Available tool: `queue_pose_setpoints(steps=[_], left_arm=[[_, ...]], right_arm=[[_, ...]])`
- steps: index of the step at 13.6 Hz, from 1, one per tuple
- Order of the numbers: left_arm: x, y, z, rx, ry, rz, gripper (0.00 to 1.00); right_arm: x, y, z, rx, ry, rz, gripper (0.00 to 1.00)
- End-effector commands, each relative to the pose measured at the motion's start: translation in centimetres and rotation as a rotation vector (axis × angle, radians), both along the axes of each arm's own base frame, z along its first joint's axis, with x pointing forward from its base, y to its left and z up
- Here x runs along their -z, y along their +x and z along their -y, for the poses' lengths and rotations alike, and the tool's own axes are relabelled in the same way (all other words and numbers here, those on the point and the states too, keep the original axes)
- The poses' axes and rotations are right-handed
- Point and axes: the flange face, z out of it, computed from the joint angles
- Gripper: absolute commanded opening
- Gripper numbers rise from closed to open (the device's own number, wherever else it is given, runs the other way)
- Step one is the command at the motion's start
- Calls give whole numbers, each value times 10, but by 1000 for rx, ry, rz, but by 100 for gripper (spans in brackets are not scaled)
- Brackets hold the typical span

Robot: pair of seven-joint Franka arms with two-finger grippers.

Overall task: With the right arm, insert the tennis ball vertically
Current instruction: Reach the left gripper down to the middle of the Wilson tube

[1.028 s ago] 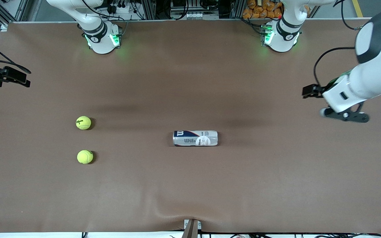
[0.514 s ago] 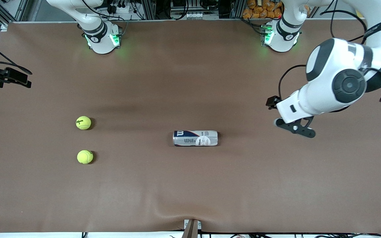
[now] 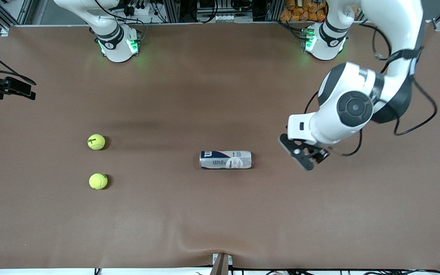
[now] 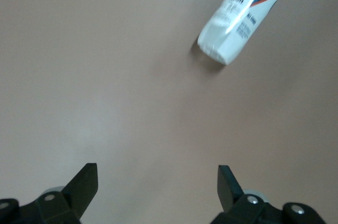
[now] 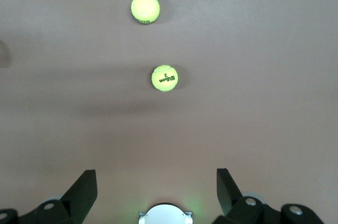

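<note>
Tennis balls (image 3: 96, 141) lie untouched; left pincer (image 4: 157, 192) gapes empty.

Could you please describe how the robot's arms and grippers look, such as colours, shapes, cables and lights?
Both arms have glossy white rounded shells with dark grey joint bands and round dark caps. Green lights glow at each base. Black cables loop along the left arm. The left gripper is black, with two wedge-shaped fingers. The right gripper looks the same, with black fingers.
</note>
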Motion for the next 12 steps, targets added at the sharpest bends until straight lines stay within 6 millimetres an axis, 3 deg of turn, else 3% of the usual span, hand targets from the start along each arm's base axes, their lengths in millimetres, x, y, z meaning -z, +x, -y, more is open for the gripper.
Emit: queue_pose_setpoints(steps=[1,4,6,7,9,12], left_arm=[[26,16,17,119,-96,33,100],[39,-1,73,182,-127,70,100],[62,-15,118,237,-146,119,100],[68,-20,130,251,-145,126,100],[87,-23,140,298,-117,136,100],[104,-48,180,404,-38,200,100]], right_arm=[[-1,-3,2,-18,1,-29,100],[2,-2,1,-22,0,-35,100],[4,-6,11,-4,3,-58,100],[7,-4,12,-1,3,-64,100],[30,11,21,11,0,-80,100],[71,38,30,31,-9,-85,100]])
